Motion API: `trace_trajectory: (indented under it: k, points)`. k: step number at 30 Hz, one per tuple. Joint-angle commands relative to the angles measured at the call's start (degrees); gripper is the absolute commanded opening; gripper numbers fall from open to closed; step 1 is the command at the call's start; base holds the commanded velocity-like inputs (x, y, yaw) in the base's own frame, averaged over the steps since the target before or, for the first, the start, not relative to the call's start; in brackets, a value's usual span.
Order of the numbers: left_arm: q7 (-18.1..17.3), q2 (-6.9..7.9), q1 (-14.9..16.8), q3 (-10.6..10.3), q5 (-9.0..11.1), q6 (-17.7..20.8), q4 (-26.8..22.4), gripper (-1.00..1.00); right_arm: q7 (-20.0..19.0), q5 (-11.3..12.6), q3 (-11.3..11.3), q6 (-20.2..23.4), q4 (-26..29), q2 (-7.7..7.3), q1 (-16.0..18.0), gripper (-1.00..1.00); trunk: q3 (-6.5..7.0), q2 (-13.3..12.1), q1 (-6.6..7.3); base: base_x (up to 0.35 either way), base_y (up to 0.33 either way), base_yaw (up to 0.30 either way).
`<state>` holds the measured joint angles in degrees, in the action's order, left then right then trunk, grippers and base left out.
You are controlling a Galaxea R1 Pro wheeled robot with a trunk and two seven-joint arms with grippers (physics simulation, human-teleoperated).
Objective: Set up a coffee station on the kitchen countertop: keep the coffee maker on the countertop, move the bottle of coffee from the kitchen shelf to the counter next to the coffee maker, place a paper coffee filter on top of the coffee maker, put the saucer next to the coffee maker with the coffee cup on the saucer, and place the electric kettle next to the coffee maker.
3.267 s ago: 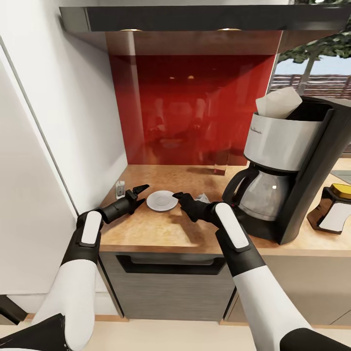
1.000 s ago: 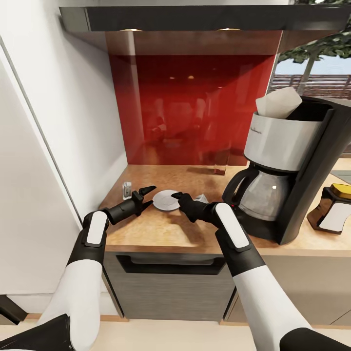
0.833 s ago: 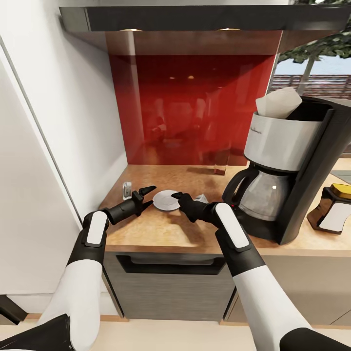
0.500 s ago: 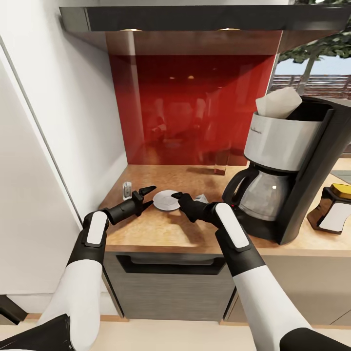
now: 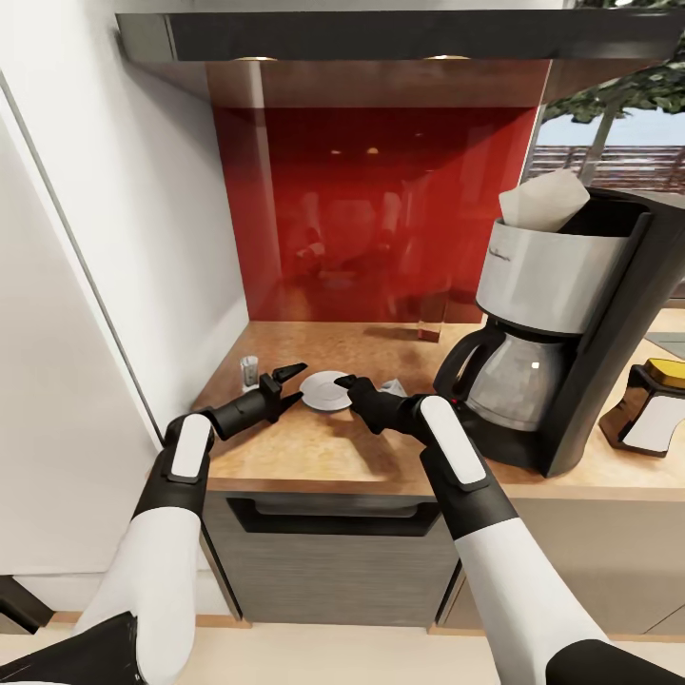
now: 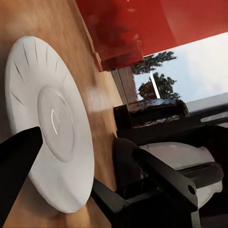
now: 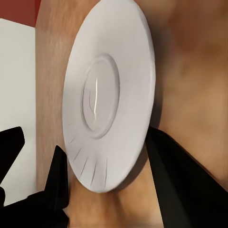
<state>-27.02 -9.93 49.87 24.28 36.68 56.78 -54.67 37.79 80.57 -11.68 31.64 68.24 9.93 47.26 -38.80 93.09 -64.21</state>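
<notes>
Left gripper (image 5: pixel 286 378) gapes beside flat, round white saucer (image 5: pixel 326 390).

Your white saucer (image 5: pixel 326 391) is lying flat on the light-brown kitchen countertop (image 5: pixel 381 457), left of the tall dark coffee maker (image 5: pixel 571 323). An off-white paper coffee filter (image 5: pixel 547 202) is sitting in its top. The bottle of coffee (image 5: pixel 652 409) is standing at far right.

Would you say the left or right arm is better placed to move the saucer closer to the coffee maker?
Right, probably: the right gripper is open around the saucer rim, on the coffee maker side. The left gripper is open at the far rim.
</notes>
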Motion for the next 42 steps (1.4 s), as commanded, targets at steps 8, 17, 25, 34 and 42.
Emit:
trace_trajectory:
  k: [8, 17, 25, 34, 42]
  points:
    - [-0.31, -0.07, 0.05, 0.1, -2.04, 0.03, 1.85, 1.0, 0.62, 0.47, -0.01, 0.18, -0.92, 0.01, 0.04, 1.0, -0.08, 0.02, -0.01, 0.0, 0.0, 0.0]
    - [-0.25, -0.07, 0.05, 0.15, -2.05, -0.06, -1.14, 1.0, 0.61, 0.47, -0.01, 0.18, -0.87, 0.01, 0.04, 1.0, -0.08, 0.02, -0.01, 0.0, 0.0, 0.0]
    - [-0.16, 0.36, 0.1, 0.18, -2.05, -0.08, -3.6, 1.0, 0.6, 0.47, -0.01, 0.18, -0.87, 0.01, 0.03, 1.0, -0.08, 0.02, -0.01, 0.0, 0.0, 0.0]
    - [-0.09, 1.14, 0.14, 0.24, -2.05, -0.14, -7.21, 1.0, 0.62, 0.47, -0.01, 0.18, -0.85, 0.01, 0.02, 1.0, -0.08, 0.02, -0.01, 0.0, 0.0, 0.0]
    - [0.18, 1.22, 0.14, 0.28, -2.12, -0.27, -7.7, 1.0, 0.62, 0.47, 0.05, 0.18, -0.83, 0.01, 0.02, 1.0, -0.08, 0.02, -0.01, 0.0, 0.0, 0.0]
